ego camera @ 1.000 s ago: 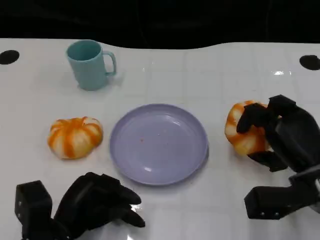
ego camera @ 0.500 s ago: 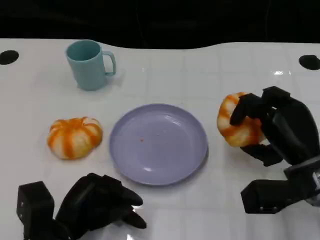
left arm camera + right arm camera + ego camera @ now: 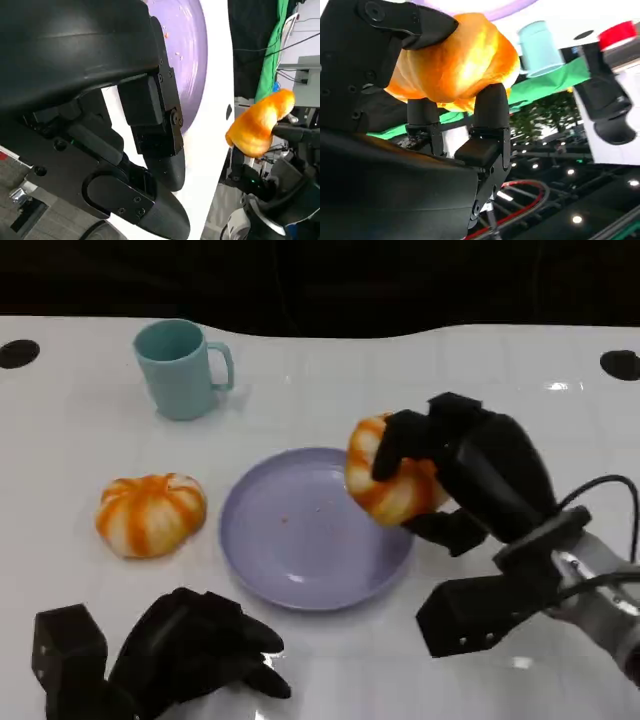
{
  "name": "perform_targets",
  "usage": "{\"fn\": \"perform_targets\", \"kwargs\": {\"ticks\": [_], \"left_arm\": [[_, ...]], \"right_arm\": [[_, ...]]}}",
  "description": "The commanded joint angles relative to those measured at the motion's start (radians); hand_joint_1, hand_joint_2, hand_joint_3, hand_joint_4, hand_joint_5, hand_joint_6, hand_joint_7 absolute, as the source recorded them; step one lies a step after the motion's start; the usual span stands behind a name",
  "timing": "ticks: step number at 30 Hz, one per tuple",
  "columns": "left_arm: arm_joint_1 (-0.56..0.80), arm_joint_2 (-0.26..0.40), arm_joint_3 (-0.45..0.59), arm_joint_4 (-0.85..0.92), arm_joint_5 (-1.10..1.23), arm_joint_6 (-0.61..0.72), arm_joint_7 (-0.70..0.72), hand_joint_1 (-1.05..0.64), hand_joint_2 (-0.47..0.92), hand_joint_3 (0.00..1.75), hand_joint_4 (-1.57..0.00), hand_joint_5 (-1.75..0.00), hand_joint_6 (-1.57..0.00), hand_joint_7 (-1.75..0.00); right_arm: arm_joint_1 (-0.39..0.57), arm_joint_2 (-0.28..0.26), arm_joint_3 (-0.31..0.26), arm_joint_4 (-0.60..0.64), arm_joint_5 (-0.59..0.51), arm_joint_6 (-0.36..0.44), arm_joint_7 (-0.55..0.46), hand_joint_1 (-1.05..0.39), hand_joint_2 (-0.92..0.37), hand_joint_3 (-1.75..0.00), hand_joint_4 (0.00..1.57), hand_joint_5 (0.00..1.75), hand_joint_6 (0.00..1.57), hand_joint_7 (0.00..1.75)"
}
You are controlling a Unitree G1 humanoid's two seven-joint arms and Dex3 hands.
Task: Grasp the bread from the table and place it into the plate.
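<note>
My right hand [image 3: 465, 475] grips an orange-and-white bread bun [image 3: 390, 485] and holds it in the air over the right rim of the lilac plate [image 3: 300, 540]. The same bun [image 3: 455, 60] sits between the fingers in the right wrist view, and the bun [image 3: 260, 125] shows beyond the plate [image 3: 192, 55] in the left wrist view. A second bun [image 3: 150, 513] lies on the table left of the plate. My left hand [image 3: 185, 650] rests near the front edge with fingers curled in, holding nothing.
A teal mug [image 3: 180, 368] stands at the back left, handle to the right. The white table [image 3: 90, 430] has black round holes [image 3: 18, 353] near its far corners. A cable [image 3: 600, 490] runs by my right wrist.
My right hand has lifted the bun off the table and carried it left, from right of the plate to above the plate's right rim. The left hand has stayed put.
</note>
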Motion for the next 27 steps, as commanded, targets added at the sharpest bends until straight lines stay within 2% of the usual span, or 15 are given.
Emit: {"fn": "perform_targets", "kwargs": {"ticks": [1, 8, 16, 19, 20, 21, 23, 24, 25, 27], "left_arm": [[0.004, 0.016, 0.004, 0.008, 0.0, -0.004, -0.002, -1.05, 0.77, 0.0, -1.57, -0.25, -1.57, -0.03], [0.007, 0.017, 0.002, 0.002, 0.002, -0.006, -0.002, -1.05, 0.77, 0.0, -1.57, -0.25, -1.57, -0.03], [0.012, 0.016, -0.001, -0.009, 0.004, -0.004, 0.003, -1.05, 0.77, 0.0, -1.57, -0.25, -1.57, -0.02], [0.012, 0.015, 0.0, -0.009, -0.001, 0.002, -0.002, -1.05, 0.77, 0.0, -1.57, -0.25, -1.57, -0.02], [0.014, 0.016, -0.002, -0.013, 0.001, 0.006, 0.001, -1.05, 0.77, 0.0, -1.57, -0.25, -1.57, -0.02], [0.015, 0.016, -0.003, -0.018, 0.002, 0.009, 0.004, -1.05, 0.77, 0.0, -1.57, -0.25, -1.57, -0.02], [0.016, 0.017, -0.003, -0.021, 0.004, 0.009, 0.006, -1.05, 0.77, 0.0, -1.57, -0.25, -1.57, -0.02], [0.016, 0.017, -0.003, -0.02, 0.004, 0.007, 0.004, -1.05, 0.77, 0.0, -1.57, -0.25, -1.57, -0.02], [0.016, 0.017, -0.003, -0.019, 0.003, 0.006, 0.003, -1.05, 0.77, 0.0, -1.57, -0.24, -1.57, -0.02], [0.016, 0.018, -0.004, -0.018, 0.008, -0.002, 0.005, -1.05, 0.77, 0.0, -1.57, -0.24, -1.57, -0.02]], "right_arm": [[-0.035, 0.032, 0.011, 0.013, 0.022, -0.021, 0.053, -0.16, -0.19, -1.51, 1.0, 1.75, 0.79, 1.73], [-0.059, 0.078, 0.031, 0.081, 0.027, -0.062, 0.097, -0.14, -0.31, -1.35, 0.98, 1.75, 0.77, 1.75], [-0.067, 0.111, 0.028, 0.141, 0.046, -0.083, 0.122, -0.15, -0.41, -1.33, 0.89, 1.75, 0.73, 1.68], [-0.063, 0.111, 0.028, 0.136, 0.048, -0.075, 0.141, -0.15, -0.41, -1.37, 0.87, 1.7, 0.75, 1.54], [-0.062, 0.109, 0.028, 0.129, 0.05, -0.066, 0.158, -0.16, -0.42, -1.35, 0.84, 1.65, 0.73, 1.43], [-0.062, 0.106, 0.028, 0.125, 0.053, -0.06, 0.176, -0.21, -0.52, -1.11, 0.78, 1.54, 0.71, 1.21], [-0.06, 0.104, 0.026, 0.118, 0.059, -0.055, 0.2, -0.25, -0.73, -0.68, 0.75, 1.37, 0.74, 0.91], [-0.059, 0.102, 0.024, 0.113, 0.063, -0.047, 0.22, -0.25, -0.78, -0.57, 0.74, 1.33, 0.75, 0.84], [-0.057, 0.1, 0.022, 0.108, 0.065, -0.041, 0.235, -0.26, -0.79, -0.47, 0.68, 1.25, 0.68, 0.71], [-0.055, 0.093, 0.023, 0.091, 0.068, -0.016, 0.287, -0.28, -0.8, -0.4, 0.61, 1.2, 0.61, 0.59]]}}
